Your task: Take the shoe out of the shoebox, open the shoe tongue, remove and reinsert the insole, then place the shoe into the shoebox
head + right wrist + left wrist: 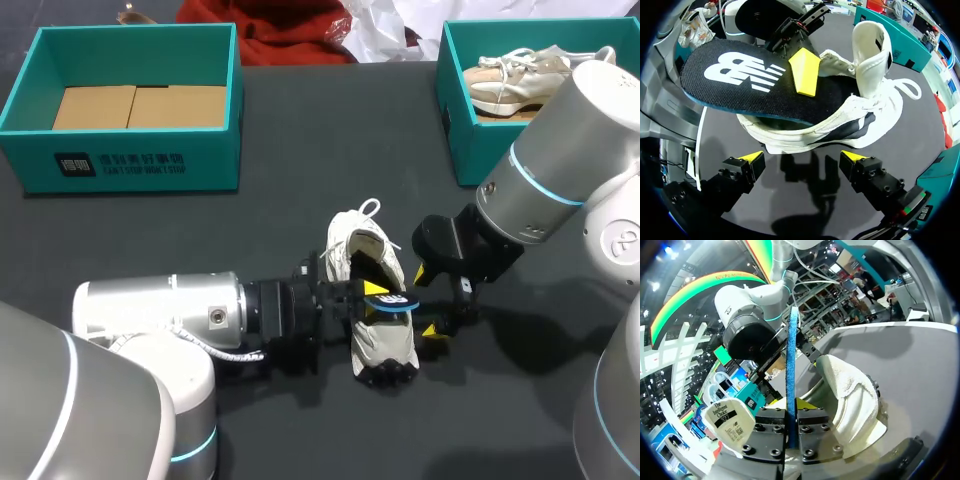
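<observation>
One white shoe [378, 345] lies near the middle of the table [300, 170]. My left end effector [372, 292] is clenched on the insole [397, 301] over its opening, and my right end effector [425, 300] hangs released just right.

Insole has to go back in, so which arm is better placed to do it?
Left. The left end effector pinches the insole above the shoe; the right end effector sits open beside the shoe.

A robotics lab or demonstration bench is suggested. A dark matte counter [300, 140] is flanked by a grey left arm [150, 315] and right arm [560, 170], and an open teal shoebox [130, 165] is set at its far left corner, another shoebox [460, 125] at its far right.
</observation>
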